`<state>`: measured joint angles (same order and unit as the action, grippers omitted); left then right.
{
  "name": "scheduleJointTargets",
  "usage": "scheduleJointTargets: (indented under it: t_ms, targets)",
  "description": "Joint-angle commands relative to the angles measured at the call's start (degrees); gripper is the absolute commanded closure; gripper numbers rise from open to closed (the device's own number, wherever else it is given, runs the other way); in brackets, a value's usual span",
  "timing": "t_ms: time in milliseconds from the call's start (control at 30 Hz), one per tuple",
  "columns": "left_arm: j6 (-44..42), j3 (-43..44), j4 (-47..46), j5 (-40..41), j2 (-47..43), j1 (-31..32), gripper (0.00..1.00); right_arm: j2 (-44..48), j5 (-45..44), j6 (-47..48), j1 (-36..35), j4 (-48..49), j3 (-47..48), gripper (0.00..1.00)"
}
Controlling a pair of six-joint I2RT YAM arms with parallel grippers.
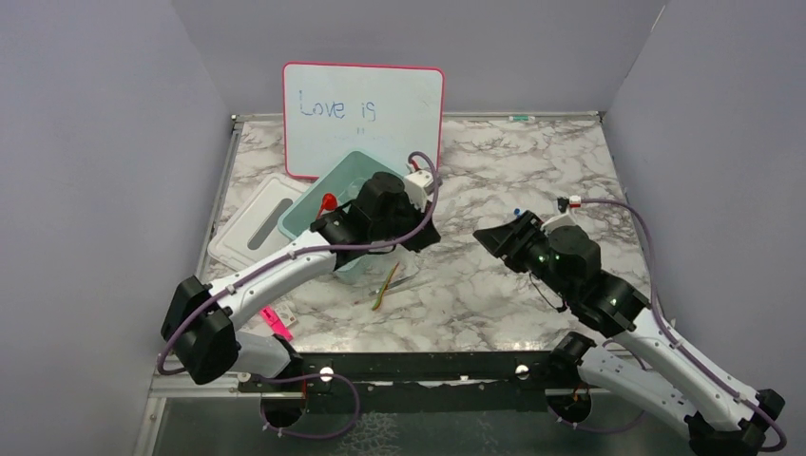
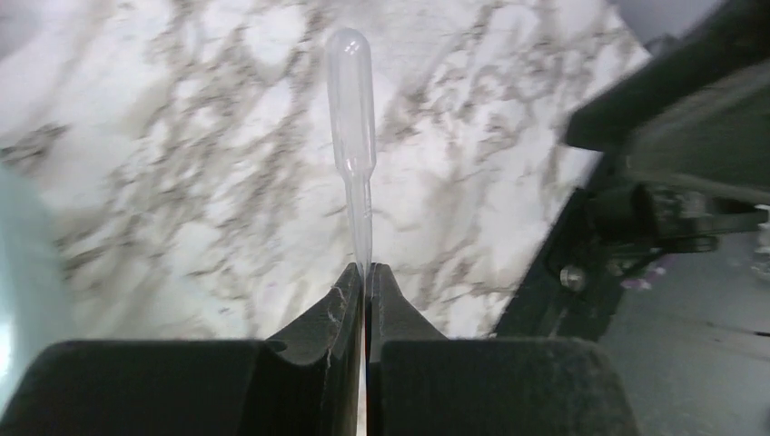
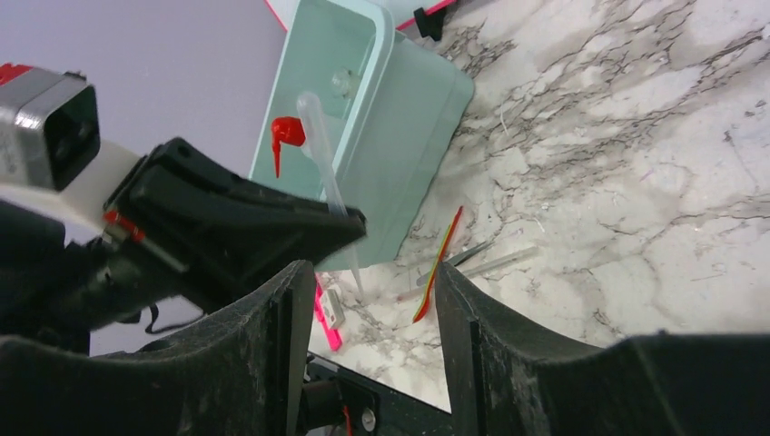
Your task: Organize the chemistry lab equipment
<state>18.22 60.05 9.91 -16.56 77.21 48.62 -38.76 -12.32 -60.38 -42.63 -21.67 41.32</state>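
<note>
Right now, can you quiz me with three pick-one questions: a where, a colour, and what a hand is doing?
1. Where is the red nozzle? A in the teal bin; B on a shelf; C in a cup.
2. What colour is the whiteboard frame? A green; B pink; C black.
3. What is the left hand doing? A open, empty; B gripping a spoon; C shut on a clear pipette.
Answers: A, it pokes up inside the bin; B, a pink rim runs round the board; C, it pinches the pipette's stem.
</note>
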Motion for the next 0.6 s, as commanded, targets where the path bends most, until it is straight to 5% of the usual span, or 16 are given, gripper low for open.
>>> scheduleJointTargets:
  t_ms: [0, 233, 567]
  targets:
    - [-9.1, 5.0, 12.5, 0.6, 0.1, -8.9, 0.95, 2.3, -4.1, 1.5, 0.3, -3.7, 1.1, 0.44]
    - [-20.1, 13.8, 24.5, 5.4, 0.9, -18.3, 0.95, 1.1, -3.3, 1.8, 0.3, -4.6, 1.3, 0.44]
    - [-30.1, 11.0, 28.6, 3.7, 7.0, -24.7, 0.95, -1.6, -1.6, 3.7, 0.3, -4.2, 2.0, 0.44]
